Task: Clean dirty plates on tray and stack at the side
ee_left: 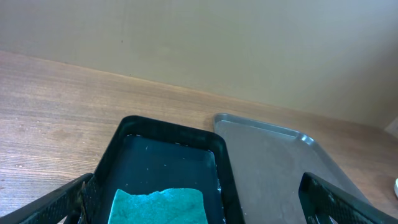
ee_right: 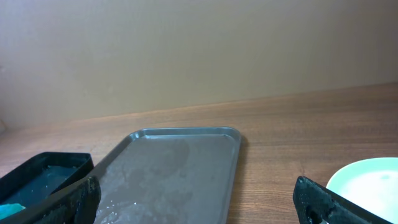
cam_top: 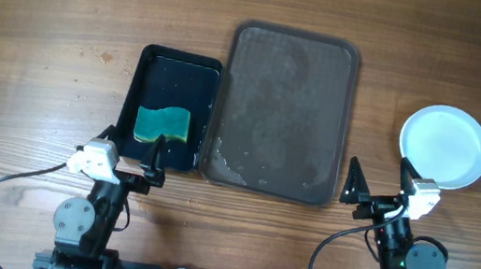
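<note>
A grey metal tray lies in the middle of the table, wet and with nothing on it; it also shows in the left wrist view and the right wrist view. A white plate sits on the table to its right, its edge in the right wrist view. A teal sponge lies in a black water bin, also in the left wrist view. My left gripper is open just before the bin. My right gripper is open between tray and plate.
The black bin touches the tray's left edge. Bare wooden table lies to the far left and behind the tray. Cables trail from both arm bases at the front edge.
</note>
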